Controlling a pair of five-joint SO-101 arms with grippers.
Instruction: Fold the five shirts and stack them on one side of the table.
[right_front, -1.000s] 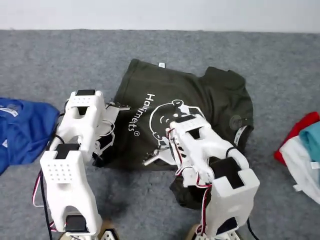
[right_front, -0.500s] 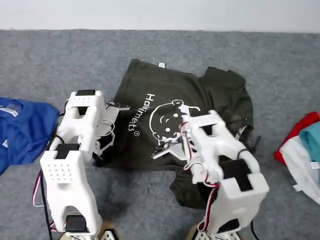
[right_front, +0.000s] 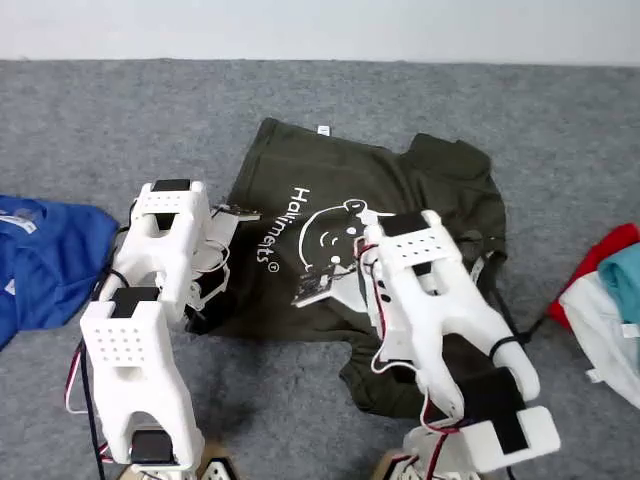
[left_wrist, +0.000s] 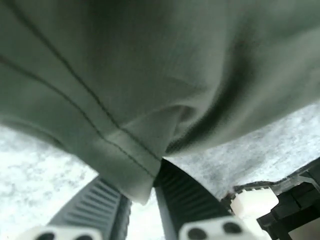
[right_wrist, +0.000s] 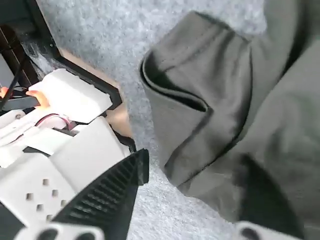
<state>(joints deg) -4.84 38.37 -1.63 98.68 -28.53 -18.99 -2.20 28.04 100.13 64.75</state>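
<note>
High view is showing the dark green shirt (right_front: 400, 190) lying spread, print up, in the middle of the grey table (right_front: 120, 130). A blue shirt (right_front: 45, 260) is lying at the left edge, and a pile of red, teal and white shirts (right_front: 605, 285) at the right edge. The left gripper (left_wrist: 139, 176) is pinching the dark green shirt's stitched hem at its left side, clamped tight on the fabric. The right gripper (right_front: 322, 282) is hovering over the shirt's near part, jaws standing wide apart and gripping nothing, with a folded flap of the shirt lying beneath them.
</note>
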